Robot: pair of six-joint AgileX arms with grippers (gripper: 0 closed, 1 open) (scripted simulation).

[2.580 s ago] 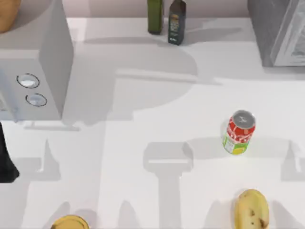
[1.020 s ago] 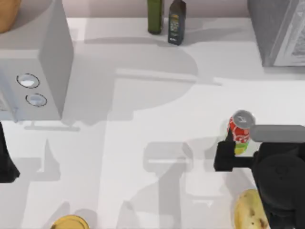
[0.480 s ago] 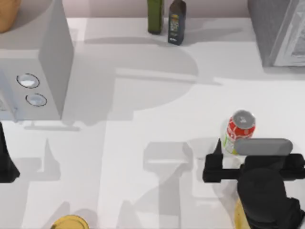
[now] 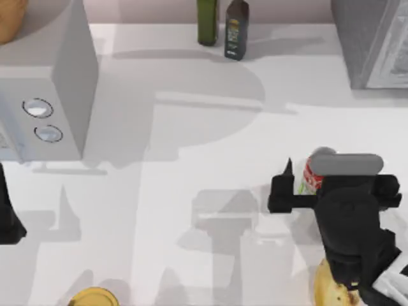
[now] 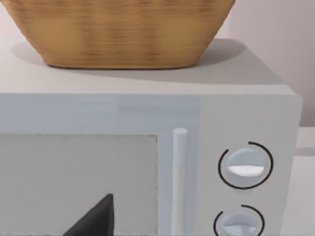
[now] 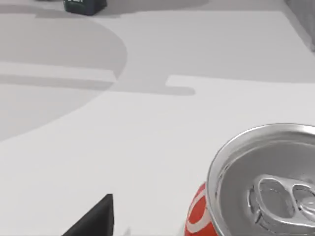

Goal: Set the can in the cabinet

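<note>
At the near edge of the desk [image 4: 191, 127] a banana [image 4: 331, 290] lies partly under the right arm, and a round yellow thing [image 4: 94, 297] sits at the near left. Just beyond the banana, the right gripper [image 4: 331, 182] hangs over the right half of the desk, its dark body and grey wrist block covering most of the can [image 4: 312, 172], which stands upright on the desk with a strip of red label and yellow-green band visible on its left side. One dark finger [image 4: 282, 188] stands just left of the can; the other finger is hidden, but the jaws are open, not clenched on the can. In the right wrist view the can's silver top [image 6: 268, 182] with its pull tab lies close under the camera, red label at the edge, with a dark fingertip [image 6: 96, 219] apart from it. The left arm [image 4: 7, 210] is parked at the desk's left edge, and its wrist view faces a microwave [image 5: 147, 162] with two round knobs and a woven basket [image 5: 118, 29] on top. At the far edge stand two dark bottles [image 4: 223, 25], with a grey cabinet [image 4: 373, 41] in the far right corner.
</note>
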